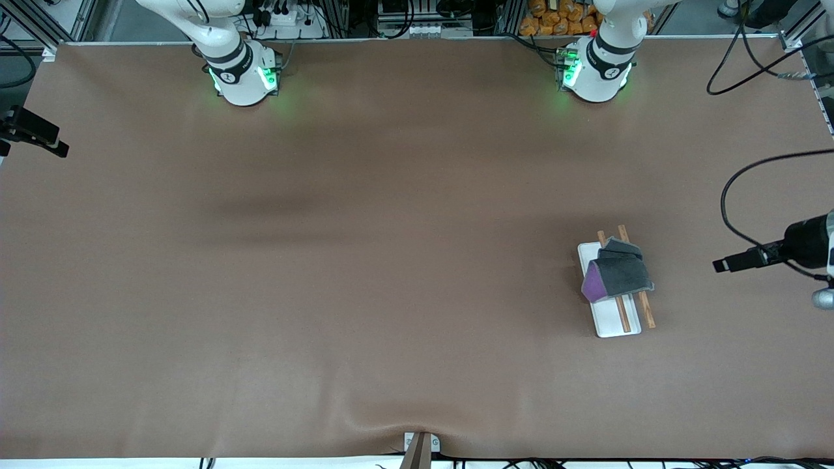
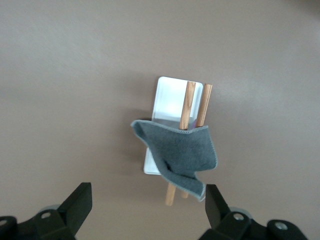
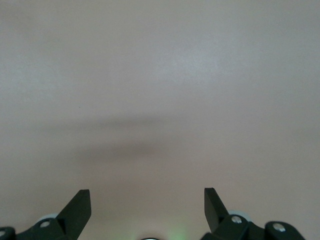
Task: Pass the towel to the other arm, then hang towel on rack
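Left gripper [image 2: 147, 207] (jaws apart, empty) hangs above towel [image 2: 182, 152] draped over rack [image 2: 170, 100].

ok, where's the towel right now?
The towel is draped over the rack's two wooden rods, toward the left arm's end of the table; the left wrist view shows the open left gripper clear of it.
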You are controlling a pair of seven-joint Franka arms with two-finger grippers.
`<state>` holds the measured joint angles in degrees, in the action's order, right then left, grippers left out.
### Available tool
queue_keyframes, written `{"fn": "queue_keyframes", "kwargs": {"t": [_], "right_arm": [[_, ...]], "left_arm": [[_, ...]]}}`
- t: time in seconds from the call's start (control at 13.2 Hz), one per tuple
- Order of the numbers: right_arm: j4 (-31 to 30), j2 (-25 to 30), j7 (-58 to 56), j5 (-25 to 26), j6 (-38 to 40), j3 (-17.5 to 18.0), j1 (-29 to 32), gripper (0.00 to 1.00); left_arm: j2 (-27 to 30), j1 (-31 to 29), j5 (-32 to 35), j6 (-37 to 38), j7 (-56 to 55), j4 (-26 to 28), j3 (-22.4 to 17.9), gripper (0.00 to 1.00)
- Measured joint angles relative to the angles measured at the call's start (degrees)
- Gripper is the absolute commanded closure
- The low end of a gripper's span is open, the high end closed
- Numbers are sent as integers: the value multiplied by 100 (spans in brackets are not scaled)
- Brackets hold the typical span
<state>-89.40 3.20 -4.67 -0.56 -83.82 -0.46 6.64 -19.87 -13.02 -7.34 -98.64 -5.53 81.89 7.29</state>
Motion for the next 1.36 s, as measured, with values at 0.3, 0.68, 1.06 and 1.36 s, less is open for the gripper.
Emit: {"fn": "queue_keyframes", "kwargs": {"t": [0.3, 0.68, 1.06, 1.36], "right_arm": [[2, 0, 0, 0, -1, -2, 1, 0], [4, 0, 0, 0, -2, -4, 2, 0], [5, 0, 0, 0, -3, -4, 2, 0], [6, 0, 0, -1, -4, -3, 2, 0]], "left_arm": [[482, 166, 548, 9, 0, -9, 75, 0], [1173, 172, 613, 320, -1, -11, 262, 0], [1692, 219, 614, 778, 0, 38, 449, 0], [1744, 866, 614, 803, -19, 214, 170, 0]]}}
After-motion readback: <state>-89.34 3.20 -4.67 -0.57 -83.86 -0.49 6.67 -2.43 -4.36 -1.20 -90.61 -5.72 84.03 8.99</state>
